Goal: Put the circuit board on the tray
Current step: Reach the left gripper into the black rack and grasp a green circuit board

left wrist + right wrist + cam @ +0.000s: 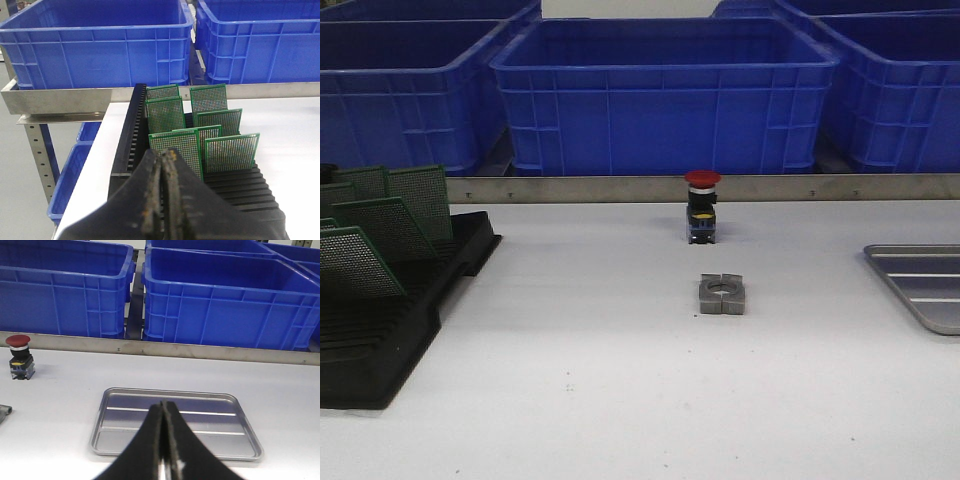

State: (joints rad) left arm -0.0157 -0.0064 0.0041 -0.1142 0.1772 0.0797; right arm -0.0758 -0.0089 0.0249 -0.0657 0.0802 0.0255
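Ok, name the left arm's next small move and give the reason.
Probably open the left gripper and ease toward the nearest green perforated circuit board in the black slotted plastic rack. Its fingers are shut on nothing, and the shallow grey metal tray holds no board.

A white bench [570, 400] fills the foreground, edged at the rear by a metal rail [620, 189] dotted with screws. Behind the rail, large blue plastic crates [665, 95] stand side by side in a row. Seen from the left wrist view, the rail ends at a perforated steel upright [41, 155], with another blue crate [75, 175] on a lower level beneath and a grey floor [17, 200] beyond. Even, diffuse light leaves only soft shadows on the bench.
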